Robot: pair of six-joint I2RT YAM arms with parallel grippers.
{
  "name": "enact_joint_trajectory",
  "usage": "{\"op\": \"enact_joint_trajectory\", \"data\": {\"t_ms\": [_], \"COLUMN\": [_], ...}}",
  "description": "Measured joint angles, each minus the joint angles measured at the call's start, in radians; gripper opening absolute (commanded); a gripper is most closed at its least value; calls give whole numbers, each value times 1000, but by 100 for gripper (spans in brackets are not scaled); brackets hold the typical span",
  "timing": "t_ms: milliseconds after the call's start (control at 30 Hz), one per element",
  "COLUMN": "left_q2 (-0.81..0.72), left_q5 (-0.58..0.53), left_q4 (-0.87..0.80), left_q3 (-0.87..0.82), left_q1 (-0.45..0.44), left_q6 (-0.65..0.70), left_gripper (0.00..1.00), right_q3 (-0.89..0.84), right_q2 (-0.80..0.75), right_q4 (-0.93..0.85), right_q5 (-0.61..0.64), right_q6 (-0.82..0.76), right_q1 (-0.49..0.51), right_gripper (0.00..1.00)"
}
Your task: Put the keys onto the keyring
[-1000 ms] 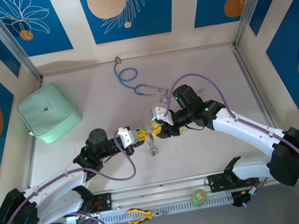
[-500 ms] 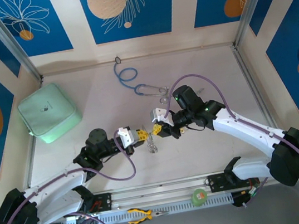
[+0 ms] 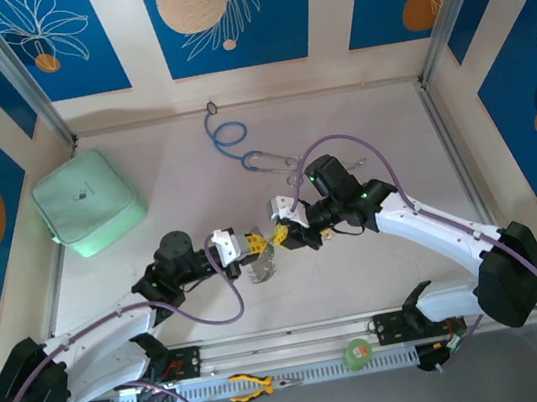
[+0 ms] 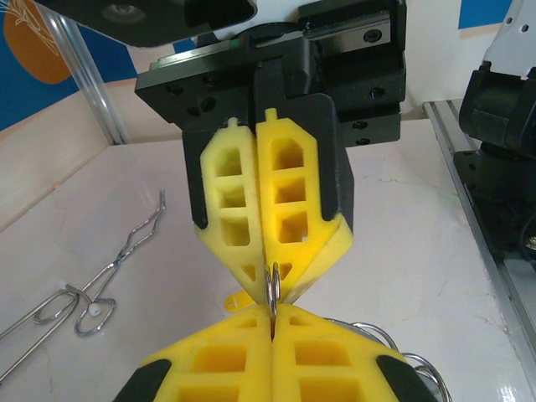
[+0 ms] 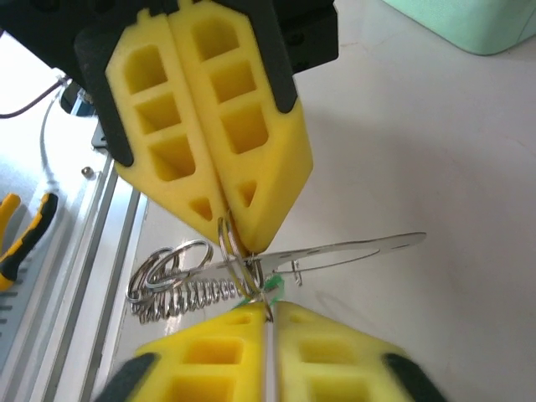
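My left gripper (image 3: 255, 245) and right gripper (image 3: 282, 234) meet tip to tip over the middle of the table. The left is shut on one small split ring (image 4: 273, 285), and the right is slightly open around it. From that ring hangs the keyring (image 3: 261, 267), a flat silvery strip (image 5: 352, 251) with a spring coil and several loose rings (image 5: 167, 268). The green key's head (image 5: 272, 290) sits right at my right gripper's (image 5: 268, 311) fingertips. A yellow key head (image 4: 239, 299) pokes out from under my right gripper. The keys' blades are hidden.
A mint-green pouch (image 3: 87, 203) lies at the far left. A blue-tubed stethoscope (image 3: 229, 136) lies at the back centre, its metal arms (image 4: 100, 285) just behind the grippers. Yellow-handled pliers (image 3: 261, 384) and a round green disc (image 3: 357, 353) rest on the front rail.
My right gripper has dropped slightly. The hanging keyring has swung left and tilted under the left gripper. The left arm has stayed put.
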Motion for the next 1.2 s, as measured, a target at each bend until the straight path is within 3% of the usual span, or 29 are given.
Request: {"op": "enact_joint_trajectory", "data": {"t_ms": [100,367,667,733,800,867,1200], "left_q2": [0,3,2,2,2,2,18], "left_q5": [0,5,7,7,6,-8,-111], "left_q4": [9,16,14,14,14,14,-82], "left_q3": [0,0,0,-1,-1,-1,25], "left_q1": [0,0,0,0,0,0,0], "left_q6": [0,0,-1,-1,0,0,40], "left_gripper": [0,0,0,0,22,24,23], "right_q3": [-24,-34,-34,-34,-33,-22,146], "right_q2": [-32,-56,-35,-35,-35,-32,37], "right_q4": [40,75,98,98,92,68,-173], "right_q5": [-3,-27,-40,-42,-42,-36,215], "right_q6": [8,10,19,17,11,-3,-170], "right_q1": [-7,-3,3,3,3,3,80], "right_gripper": [26,25,0,0,0,0,0]}}
